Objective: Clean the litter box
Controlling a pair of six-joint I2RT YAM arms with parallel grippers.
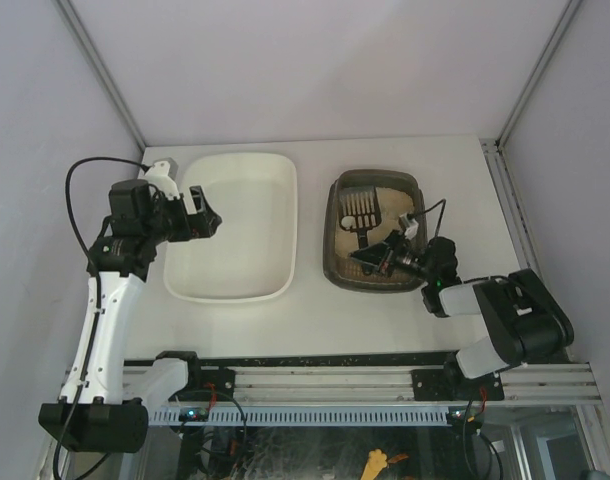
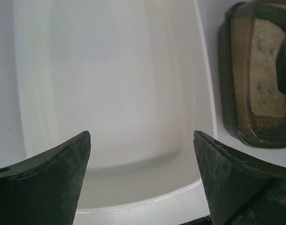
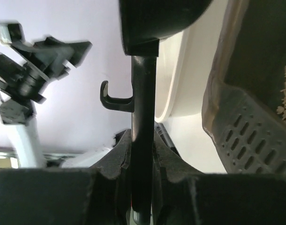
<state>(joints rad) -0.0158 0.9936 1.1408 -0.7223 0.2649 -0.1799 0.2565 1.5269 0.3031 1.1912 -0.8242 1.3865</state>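
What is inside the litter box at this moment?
The litter box holds beige sandy litter; above it is a black slotted scoop, whose handle the right tool grips. Whatever lies under the scoop and the tool is covered.

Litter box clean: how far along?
Nothing looks done: the white tub shows bare. In hand: right gripper shut on the black scoop, its head above the litter box. The left gripper hangs open over the tub. To do: all the sifting and dumping.
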